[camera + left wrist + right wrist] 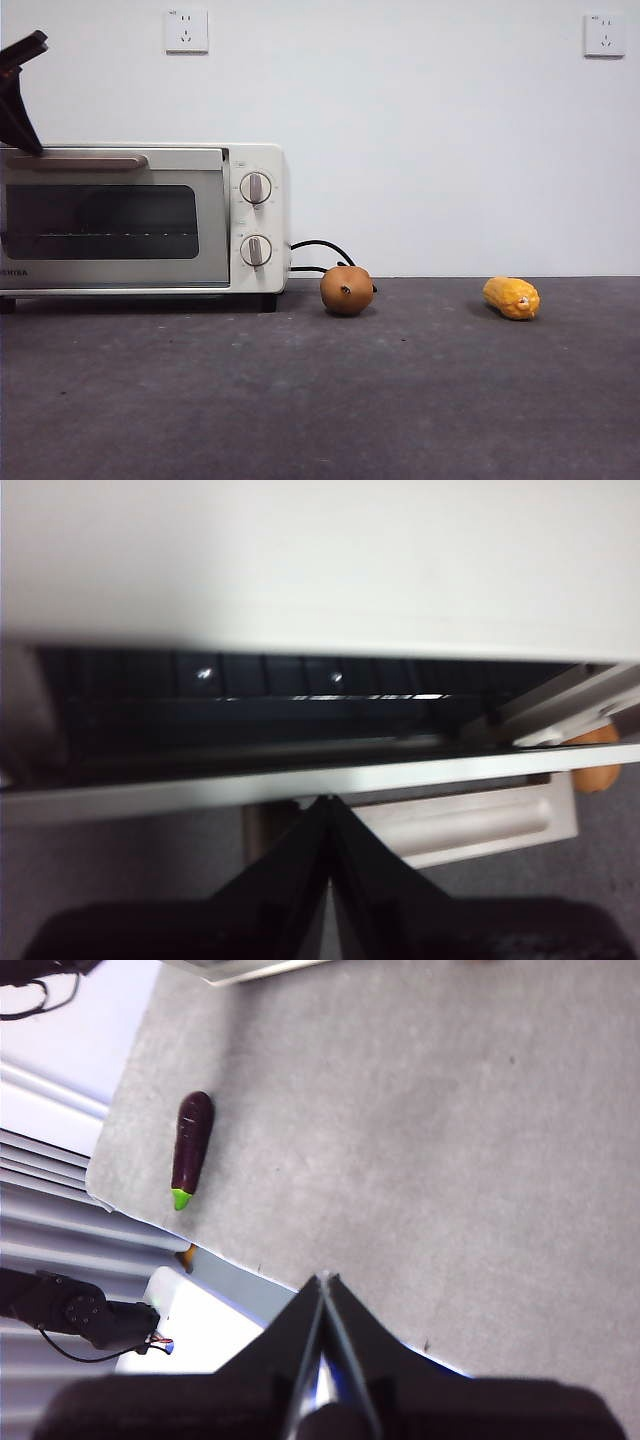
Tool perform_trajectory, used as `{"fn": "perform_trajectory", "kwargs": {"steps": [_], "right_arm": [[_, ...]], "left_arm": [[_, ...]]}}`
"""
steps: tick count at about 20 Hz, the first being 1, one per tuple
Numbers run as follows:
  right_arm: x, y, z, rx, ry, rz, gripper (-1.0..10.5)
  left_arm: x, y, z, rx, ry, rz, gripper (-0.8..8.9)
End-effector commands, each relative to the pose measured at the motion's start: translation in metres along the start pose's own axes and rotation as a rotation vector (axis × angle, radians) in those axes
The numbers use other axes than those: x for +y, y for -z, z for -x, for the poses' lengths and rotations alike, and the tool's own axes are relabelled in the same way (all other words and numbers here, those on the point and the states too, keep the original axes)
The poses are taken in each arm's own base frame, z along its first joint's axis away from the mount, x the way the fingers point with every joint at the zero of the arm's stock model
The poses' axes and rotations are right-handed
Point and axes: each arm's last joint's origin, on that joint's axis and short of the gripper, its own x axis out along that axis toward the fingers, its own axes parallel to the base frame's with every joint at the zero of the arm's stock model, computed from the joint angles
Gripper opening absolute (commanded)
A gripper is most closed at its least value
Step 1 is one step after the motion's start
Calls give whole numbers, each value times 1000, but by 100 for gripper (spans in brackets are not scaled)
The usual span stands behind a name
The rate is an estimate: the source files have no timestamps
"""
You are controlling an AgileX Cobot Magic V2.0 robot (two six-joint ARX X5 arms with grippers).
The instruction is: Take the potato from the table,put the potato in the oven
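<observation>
The potato [346, 290], a round orange-brown ball with a dark spot, rests on the table [320, 400] just right of the oven [140, 215]; a sliver of the potato [597, 756] shows in the left wrist view. The cream oven's glass door looks upright in the front view. My left gripper [327, 802] is shut and empty, hovering just above and in front of the door's bar handle [470, 820]; it shows as a black tip [18, 100] at the oven's top left corner. My right gripper [325, 1280] is shut and empty, high over bare table, away from the potato.
An oblong yellow-orange corn piece [511, 297] lies on the table to the right of the potato. A purple eggplant [190, 1148] lies near a table edge in the right wrist view. The oven's black cord [322, 248] loops behind the potato.
</observation>
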Motion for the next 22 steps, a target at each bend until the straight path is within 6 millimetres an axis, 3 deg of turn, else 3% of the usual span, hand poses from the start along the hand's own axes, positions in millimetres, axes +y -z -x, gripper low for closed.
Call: {"fn": "perform_trajectory", "kwargs": {"steps": [1, 11, 22], "right_arm": [[7, 6, 7, -23, -4, 40, -12], [21, 28, 23, -56, -6, 65, -12], [23, 33, 26, -49, -6, 60, -12]], "left_arm": [[16, 24, -25, 160, -100, 33, -7], [7, 30, -28, 232, -172, -2, -7], [-20, 41, -38, 341, -294, -86, -8]]}}
